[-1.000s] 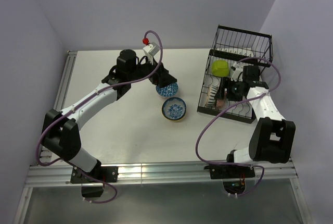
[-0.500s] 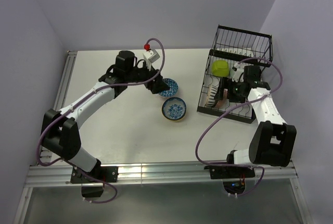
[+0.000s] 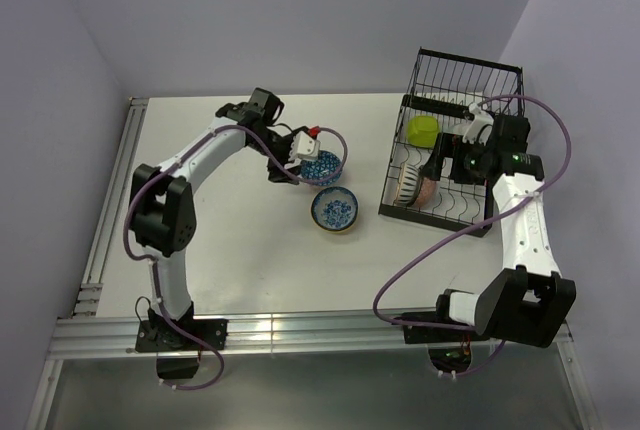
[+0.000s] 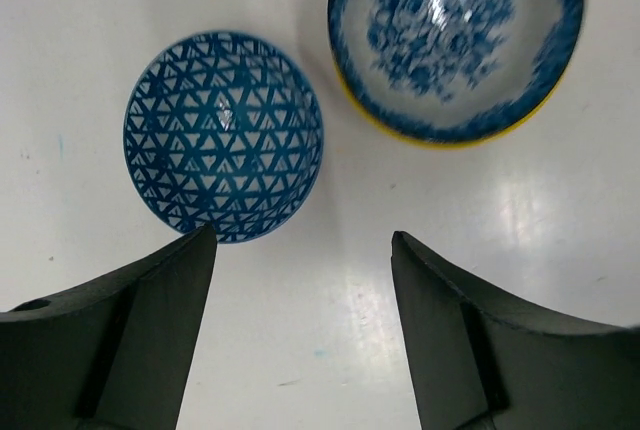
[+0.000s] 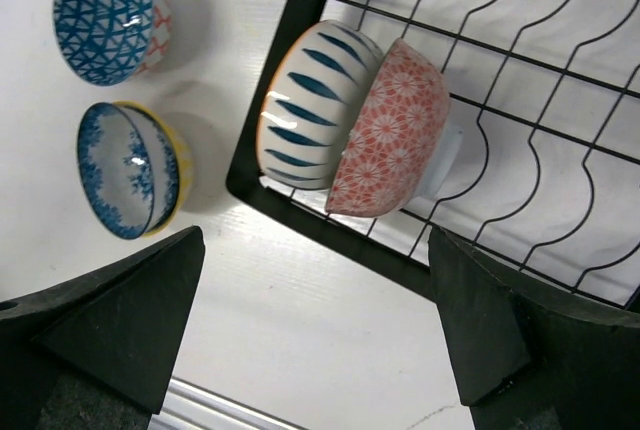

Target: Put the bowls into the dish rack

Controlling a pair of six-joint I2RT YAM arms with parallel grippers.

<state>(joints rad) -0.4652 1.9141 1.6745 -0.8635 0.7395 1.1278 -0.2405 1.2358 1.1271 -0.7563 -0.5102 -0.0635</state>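
hovering open-jawed, left gripper point(image 4: 305, 250) is above triangle bowl point(image 4: 222, 136) and floral bowl point(image 4: 455, 40), apart mid-worktop. right gripper point(image 5: 312, 250), jaws spread, faces rack point(image 5: 300, 10) at far right corner, where striped bowl point(image 5: 305, 105) touches pink bowl point(image 5: 385, 125).

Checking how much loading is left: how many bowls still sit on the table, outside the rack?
3. The triangle-patterned blue bowl lies just ahead of the open left gripper. The blue floral bowl sits beside it, apart. A third, yellow outside, is hidden under the floral one.

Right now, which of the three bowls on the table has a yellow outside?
The one under the blue floral bowl; the triangle-patterned bowl beside it shows red outside.
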